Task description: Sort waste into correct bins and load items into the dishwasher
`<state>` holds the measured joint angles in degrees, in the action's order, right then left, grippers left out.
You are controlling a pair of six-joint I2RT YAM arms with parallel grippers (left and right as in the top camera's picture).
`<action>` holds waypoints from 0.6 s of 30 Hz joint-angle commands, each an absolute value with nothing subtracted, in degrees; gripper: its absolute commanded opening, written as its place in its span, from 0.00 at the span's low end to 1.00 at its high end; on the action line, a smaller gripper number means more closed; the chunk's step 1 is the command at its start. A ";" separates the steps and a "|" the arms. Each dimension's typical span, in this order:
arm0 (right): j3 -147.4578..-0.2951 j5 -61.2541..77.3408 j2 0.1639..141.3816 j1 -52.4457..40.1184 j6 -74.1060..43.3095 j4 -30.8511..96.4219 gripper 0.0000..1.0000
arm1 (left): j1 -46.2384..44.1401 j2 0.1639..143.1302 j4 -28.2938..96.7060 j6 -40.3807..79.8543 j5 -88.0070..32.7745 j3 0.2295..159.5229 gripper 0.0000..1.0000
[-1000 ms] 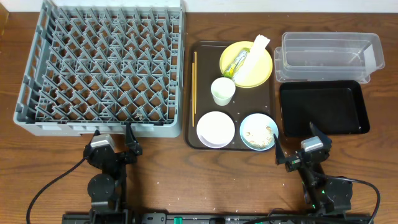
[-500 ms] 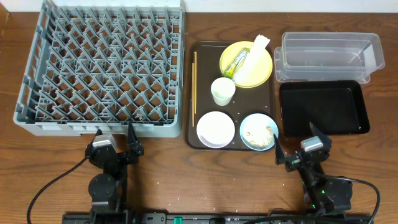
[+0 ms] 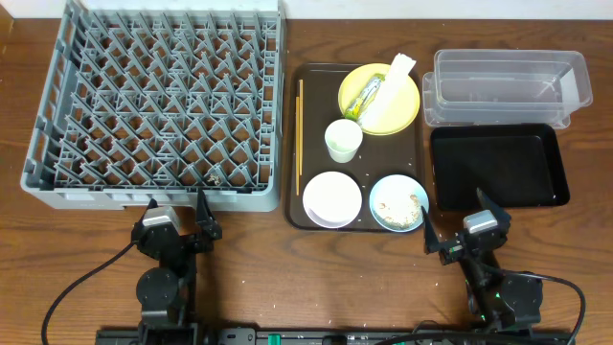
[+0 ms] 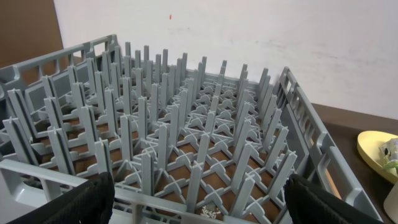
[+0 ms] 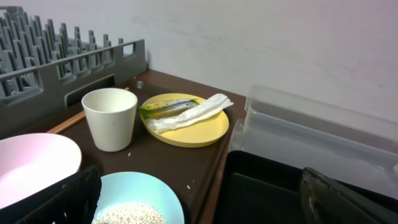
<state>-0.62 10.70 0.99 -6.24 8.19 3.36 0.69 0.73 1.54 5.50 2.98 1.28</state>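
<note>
Left gripper (image 4: 198,200), right gripper (image 5: 199,200) both wide, empty; bring your right low onto that wrapper (image 5: 194,111), probably trash, on the yellow plate (image 5: 200,133).

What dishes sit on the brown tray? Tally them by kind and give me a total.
Plates: 1, the yellow plate
Bowls: 2, the pink bowl and the blue bowl
Cups: 1, the white cup
Total: 4
</note>
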 commanded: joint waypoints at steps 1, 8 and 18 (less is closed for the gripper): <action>-0.34 9.65 1.08 -6.79 7.84 3.40 0.99 | 0.51 0.23 3.84 4.73 4.08 0.23 0.89; -0.34 9.45 1.08 -6.79 7.77 3.42 0.99 | 0.51 0.23 3.81 4.73 4.08 0.23 0.89; -0.32 8.99 1.08 -6.79 7.79 2.81 0.99 | 0.51 0.23 3.84 4.73 4.08 0.23 0.89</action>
<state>-0.62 10.20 1.02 -6.24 8.19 3.25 0.69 0.73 1.54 5.50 2.98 1.28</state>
